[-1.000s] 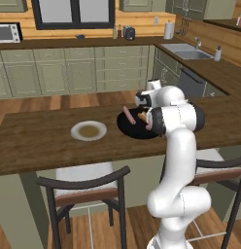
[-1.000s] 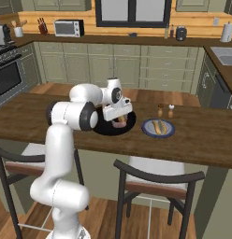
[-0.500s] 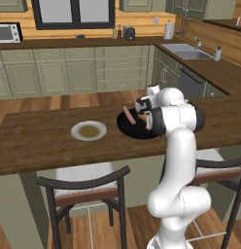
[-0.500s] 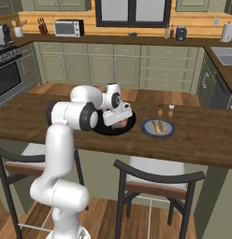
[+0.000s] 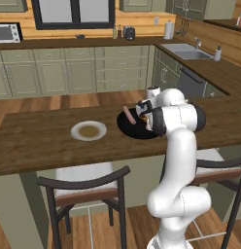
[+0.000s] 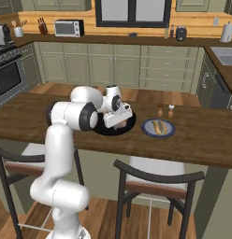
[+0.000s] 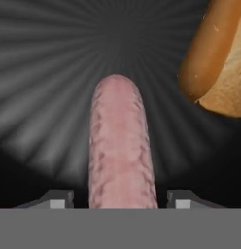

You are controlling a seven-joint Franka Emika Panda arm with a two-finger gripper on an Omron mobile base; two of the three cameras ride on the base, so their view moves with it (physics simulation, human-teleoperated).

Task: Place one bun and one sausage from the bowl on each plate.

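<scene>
Sausage: pink one point(image 7: 120, 146) lying flat in the black bowl point(image 7: 54, 58), running straight up the middle of the hand view. From the left base view you can see its end point(image 5: 129, 115) poking out past the arm.
Gripper: sits right down over the sausage point(image 7: 120, 204), one finger tip point(image 7: 57, 200) on each side. Jaws are spread wide, with a gap between each tip and the sausage, so not pinching anything.
Bun: tan, with a browner rounded edge point(image 7: 215, 53), also in the bowl, near the sausage but apart from it.
Bowl: on the wooden counter point(image 5: 40, 141), partly hidden behind the arm in both base views point(image 6: 100, 130).
Greyish-blue plate: just beside the bowl on the counter point(image 6: 157, 127), and it already has a bun-coloured thing on it. Can't tell if there's a sausage in there too.
White plate: tan-brown centre point(image 5: 88, 130), sits on the other side of the bowl, a bit apart from it.
Shakers: two small ones point(image 6: 165, 110) just behind the greyish-blue plate.
</scene>
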